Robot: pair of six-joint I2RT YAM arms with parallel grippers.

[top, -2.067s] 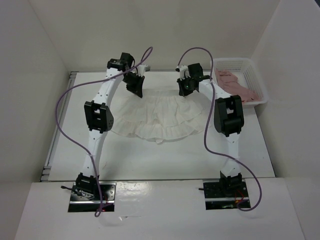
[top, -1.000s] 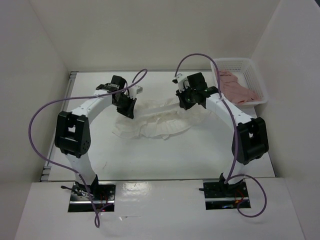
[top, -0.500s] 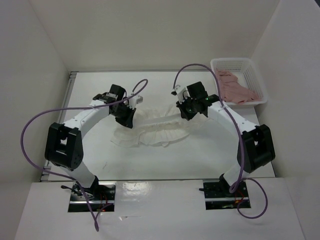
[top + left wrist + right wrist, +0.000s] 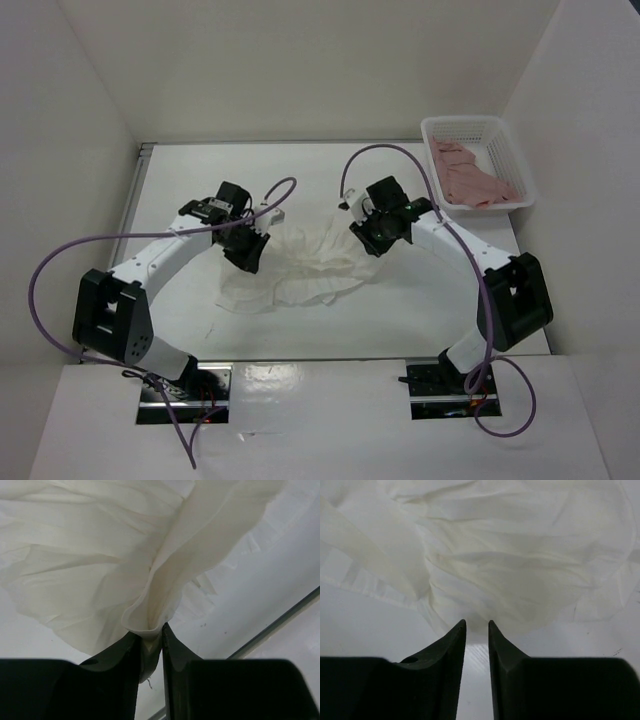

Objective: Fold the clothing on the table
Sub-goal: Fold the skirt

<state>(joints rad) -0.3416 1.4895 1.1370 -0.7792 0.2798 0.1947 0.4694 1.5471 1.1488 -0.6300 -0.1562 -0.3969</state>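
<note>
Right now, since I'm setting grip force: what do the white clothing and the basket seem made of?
The clothing: thin, matte fabric, perhaps cotton; it crinkles into soft folds and looks semi-sheer. The basket: apparently rigid white plastic, smooth finish, with lattice walls.

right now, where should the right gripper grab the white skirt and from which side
Probably the right-hand edge of the clothing, coming in low from the right: in the right wrist view that layered edge lies flat on the table just ahead of the right gripper's open fingertips.
</note>
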